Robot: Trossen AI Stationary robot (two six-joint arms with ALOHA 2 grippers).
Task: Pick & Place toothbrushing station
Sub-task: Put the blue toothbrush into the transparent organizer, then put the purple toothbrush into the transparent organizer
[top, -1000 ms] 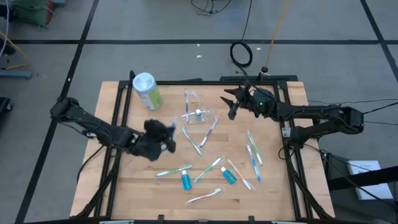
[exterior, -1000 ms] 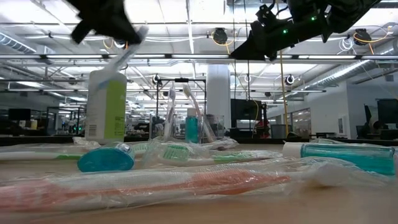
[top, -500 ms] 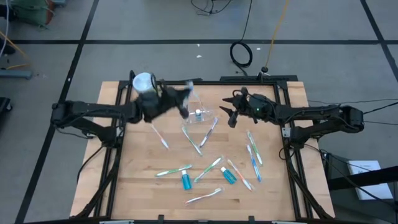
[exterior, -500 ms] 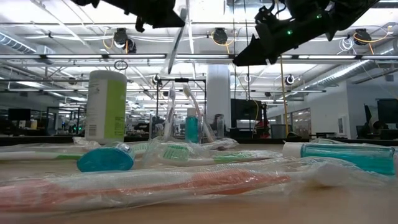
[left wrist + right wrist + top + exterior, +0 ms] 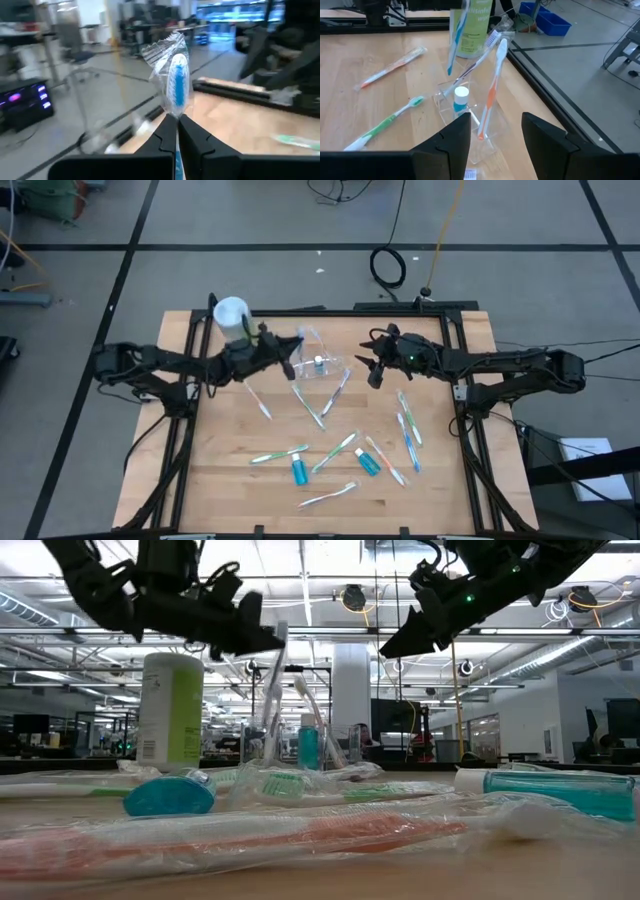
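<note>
— As seen from above, where is the left gripper, and what is clamped in it?

— It is raised beside the clear toothbrush holder, near the table's far edge. Its jaws are pressed together on a wrapped blue toothbrush, held upright by its handle.

— And the right gripper?

— It is held on the holder's other side, jaws partly open, with nothing grasped or touched. An orange toothbrush and a small blue tube are seen standing in the holder.
</note>
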